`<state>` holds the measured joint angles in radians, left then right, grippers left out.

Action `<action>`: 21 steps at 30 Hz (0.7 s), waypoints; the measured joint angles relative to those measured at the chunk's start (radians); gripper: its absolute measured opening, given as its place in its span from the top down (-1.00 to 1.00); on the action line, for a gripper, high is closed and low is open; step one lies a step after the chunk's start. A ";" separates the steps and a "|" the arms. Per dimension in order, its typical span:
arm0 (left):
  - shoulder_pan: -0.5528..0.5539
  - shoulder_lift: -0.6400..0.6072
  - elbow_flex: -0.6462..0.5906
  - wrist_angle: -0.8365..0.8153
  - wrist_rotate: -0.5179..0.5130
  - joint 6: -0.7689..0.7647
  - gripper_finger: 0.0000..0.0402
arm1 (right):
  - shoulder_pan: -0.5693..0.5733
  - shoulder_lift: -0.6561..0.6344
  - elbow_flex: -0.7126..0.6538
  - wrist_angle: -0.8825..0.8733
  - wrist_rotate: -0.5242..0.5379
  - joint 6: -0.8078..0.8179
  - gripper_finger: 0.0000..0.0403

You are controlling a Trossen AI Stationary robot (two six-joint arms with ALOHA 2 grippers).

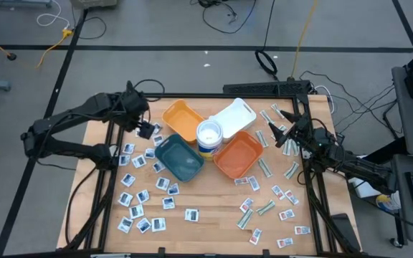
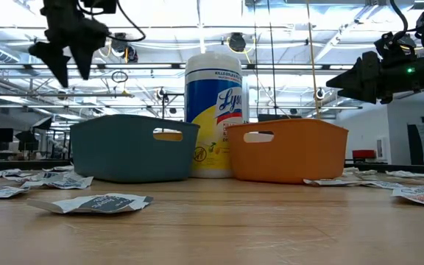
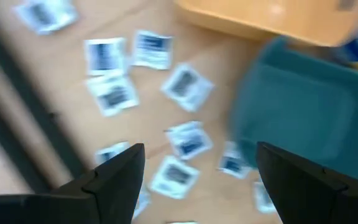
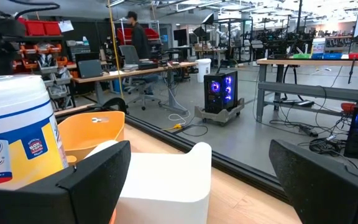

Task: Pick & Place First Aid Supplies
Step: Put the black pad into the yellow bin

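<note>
Although the high view lays out all four trays, the low view hides the yellow tray (image 1: 181, 119) and white tray (image 1: 235, 115) behind the teal tray (image 2: 132, 147), orange tray (image 2: 289, 149) and Lysol wipes tub (image 2: 213, 114). First aid packets (image 1: 143, 199) lie scattered on the wooden table (image 1: 206, 222) on both sides of the trays; their print is too small to read. Over the packets beside the teal tray, the left gripper (image 3: 201, 177) hangs empty, jaws apart, its wrist picture blurred. Raised near the table's right edge, the right gripper (image 4: 197, 177) also gapes empty; only its view shows a distant person (image 4: 135, 37).
</note>
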<state>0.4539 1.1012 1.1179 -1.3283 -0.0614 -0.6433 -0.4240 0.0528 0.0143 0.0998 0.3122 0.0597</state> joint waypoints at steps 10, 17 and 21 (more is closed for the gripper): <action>0.037 0.056 0.000 -0.108 -0.079 -0.049 -0.54 | 0.000 0.000 0.000 0.000 0.000 0.000 -0.87; 0.155 0.148 0.000 -0.099 -0.079 0.017 -0.54 | 0.000 0.000 0.000 0.000 0.000 0.000 -0.87; 0.271 0.176 0.000 -0.065 -0.083 0.076 -0.54 | 0.000 0.000 0.000 0.000 0.000 0.000 -0.87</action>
<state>0.7248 1.2768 1.1179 -1.3936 -0.1447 -0.5675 -0.4240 0.0532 0.0139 0.0998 0.3119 0.0597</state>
